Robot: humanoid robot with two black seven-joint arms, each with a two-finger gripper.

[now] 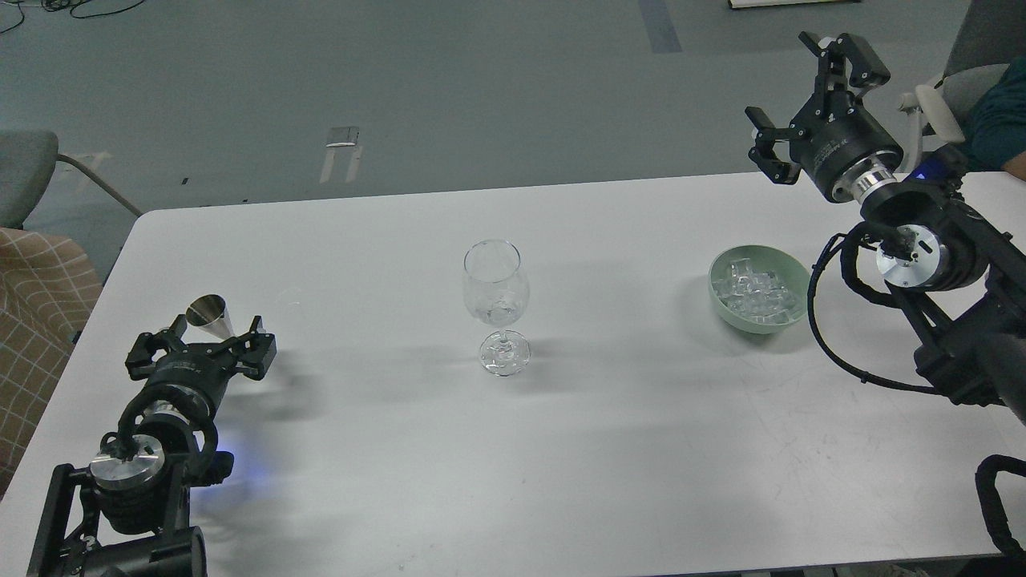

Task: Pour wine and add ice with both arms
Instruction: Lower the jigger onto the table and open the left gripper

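Note:
A clear stemmed wine glass (495, 298) stands at the middle of the white table (561, 449); something clear glints low in its bowl. The wine is hidden from me. A small metal cone cup (208, 314) stands upright at the left. My left gripper (202, 346) sits just in front of that cup, open, fingers spread wide to both sides and apart from it. The ice (755, 290) lies heaped in a pale green bowl (796, 276) at the right. My right gripper (801, 94) hangs open in the air, above and beyond the bowl, holding nothing.
My right arm's elbow and looped cable (850, 353) reach down next to the green bowl. A grey chair (32, 172) and a checked cushion (36, 312) stand off the table's left edge. A person's arm (998, 120) shows at the far right.

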